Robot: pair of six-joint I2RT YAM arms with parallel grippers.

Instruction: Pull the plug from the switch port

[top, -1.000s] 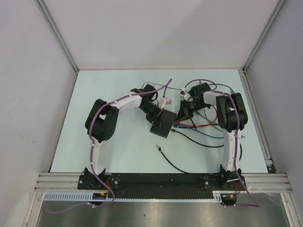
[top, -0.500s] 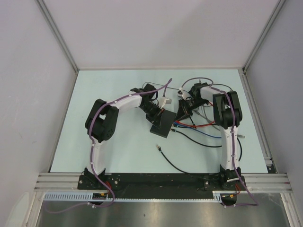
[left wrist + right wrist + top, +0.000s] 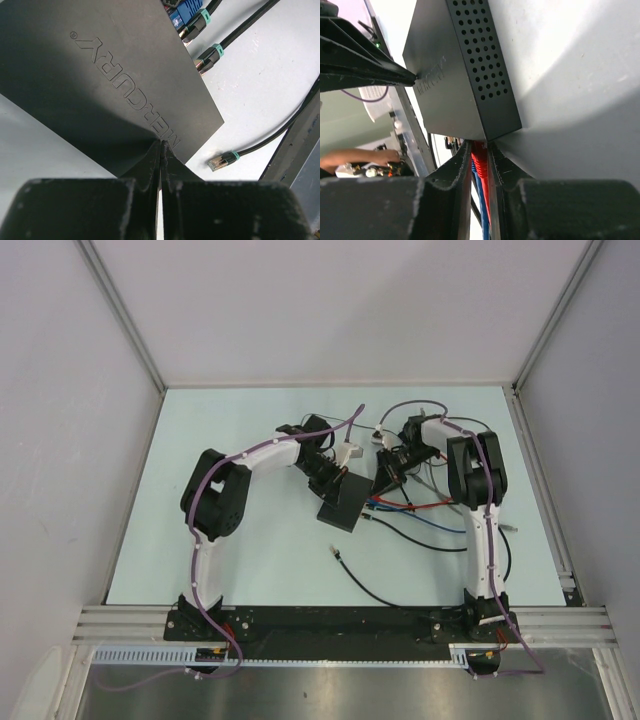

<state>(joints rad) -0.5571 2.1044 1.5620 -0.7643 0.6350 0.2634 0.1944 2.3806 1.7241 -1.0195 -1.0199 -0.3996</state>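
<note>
The switch is a flat matte-black box lettered MERCURY, with a perforated side. A red plug sits in the switch port on its long edge, and the socket itself is hidden by the plug. My right gripper is shut on that red plug, one finger on each side, with a blue cable running just behind. My left gripper is shut, its tips pressed down on the box's top near a corner. It also shows in the right wrist view as dark fingers touching the box.
More plugs sit in the same edge: a blue one and two black ones with green boots. A loose black cable ends in a bare plug beside the box. Red, blue and black cables trail right. A metal rail lies near.
The right arm's elbow has swung a little left and its jaws have narrowed slightly on the red plug. The left arm and the box have stayed put.
</note>
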